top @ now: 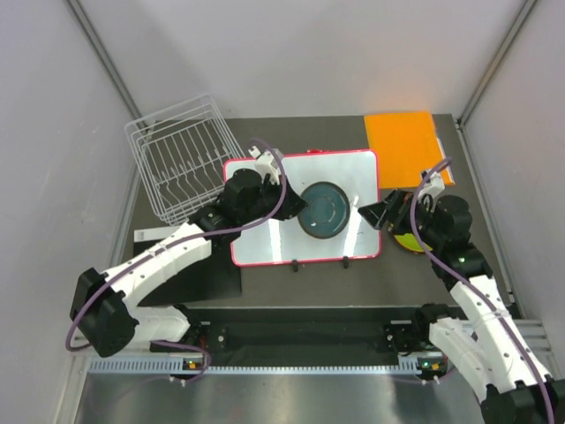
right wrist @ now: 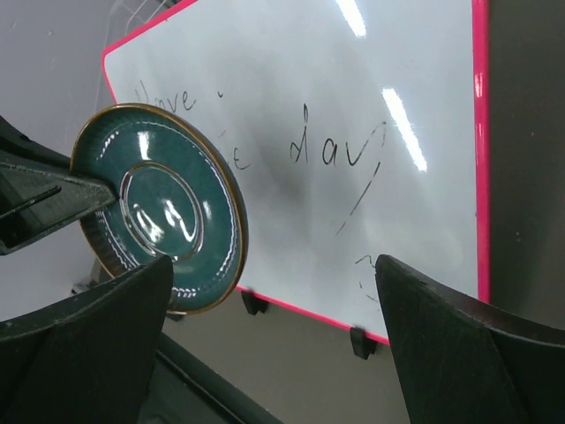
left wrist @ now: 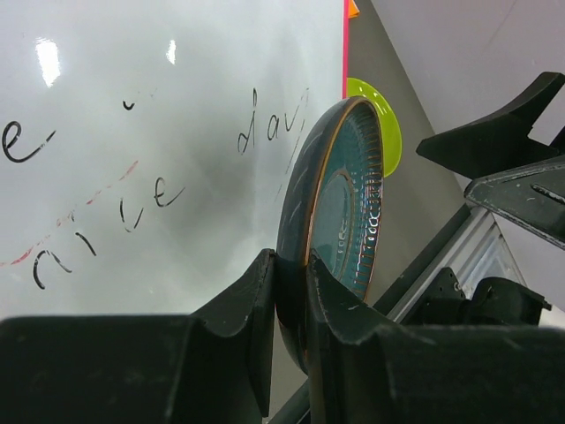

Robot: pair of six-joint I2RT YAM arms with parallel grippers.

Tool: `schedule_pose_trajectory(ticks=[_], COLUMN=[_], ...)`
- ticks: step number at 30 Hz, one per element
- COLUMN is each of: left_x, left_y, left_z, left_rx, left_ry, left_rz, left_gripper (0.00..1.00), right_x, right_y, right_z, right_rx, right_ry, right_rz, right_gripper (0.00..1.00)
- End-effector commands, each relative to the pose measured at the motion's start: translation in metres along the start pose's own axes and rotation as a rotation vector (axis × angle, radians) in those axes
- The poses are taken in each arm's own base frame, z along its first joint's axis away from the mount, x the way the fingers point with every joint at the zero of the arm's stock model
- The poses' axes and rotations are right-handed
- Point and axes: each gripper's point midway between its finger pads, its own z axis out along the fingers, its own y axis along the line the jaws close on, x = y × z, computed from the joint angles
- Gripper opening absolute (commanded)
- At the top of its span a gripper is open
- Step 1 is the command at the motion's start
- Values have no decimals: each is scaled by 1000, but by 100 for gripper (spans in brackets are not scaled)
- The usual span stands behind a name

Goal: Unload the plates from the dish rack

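Looking down, we are seeing the dark table point(top: 291, 132) first. The whiteboard point(top: 349, 177) is lying in the middle of it, and the rack point(top: 181, 159) is sitting at the far left corner. No plate is showing in the rack. Our left arm point(top: 163, 256) is hanging over the whiteboard, and our left gripper point(left wrist: 291, 265) is pinching the teal plate point(left wrist: 340, 212) by its rim. The plate is floating flat in the air over the middle of the whiteboard, face up. Our right gripper point(right wrist: 274, 265) is hovering just beside the plate on its right side, fingers point(right wrist: 459, 353) spread wide and holding nothing. So the plate is sitting between our two grippers, and the left one is nearer. The plate is round, so it is not pointing any way. We are guessing the next move is putting it down or passing it right. A lime plate point(top: 407, 242) is lying on the table under our right arm point(top: 477, 291). On the whiteboard we are reading "day"; we are also reading "Have" and "nice".
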Motion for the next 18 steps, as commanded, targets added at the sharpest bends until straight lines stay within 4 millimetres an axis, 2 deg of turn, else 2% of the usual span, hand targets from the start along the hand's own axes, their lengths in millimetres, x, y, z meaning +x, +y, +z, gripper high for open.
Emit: schedule_pose_trajectory(ticks=[1, 6, 7, 11, 13, 14, 16, 17, 18], left_x=[-45, -40, -39, -32, -32, -32, -34, -37, -37], left_y=[-42, -58, -62, -69, -69, -69, -67, -67, -65], left_z=[0, 5, 5, 12, 13, 13, 12, 11, 11], left_rx=[133, 186, 198, 215, 216, 213, 204, 200, 191], left_ry=[-163, -150, -147, -128, -131, -133, -144, -155, -158], left_rz=[18, 15, 15, 23, 25, 26, 35, 39, 43], left_gripper=[0, 0, 0, 0, 0, 0, 0, 0, 0], right_x=[-20, -6, -9, -1, 4, 2, 6, 7, 10], right_y=[16, 19, 29, 42, 44, 45, 47, 48, 48], right_z=[15, 32, 34, 44, 46, 46, 45, 45, 44], right_rx=[-45, -68, -105, -164, -187, -193, -209, -216, -223], right_ry=[-92, -39, -57, -36, -23, -33, -23, -18, -12], right_rz=[-15, 1, -11, 10, 10, 12, 16, 23, 25], right_gripper=[97, 94, 94, 91, 80, 62, 47, 33, 26])
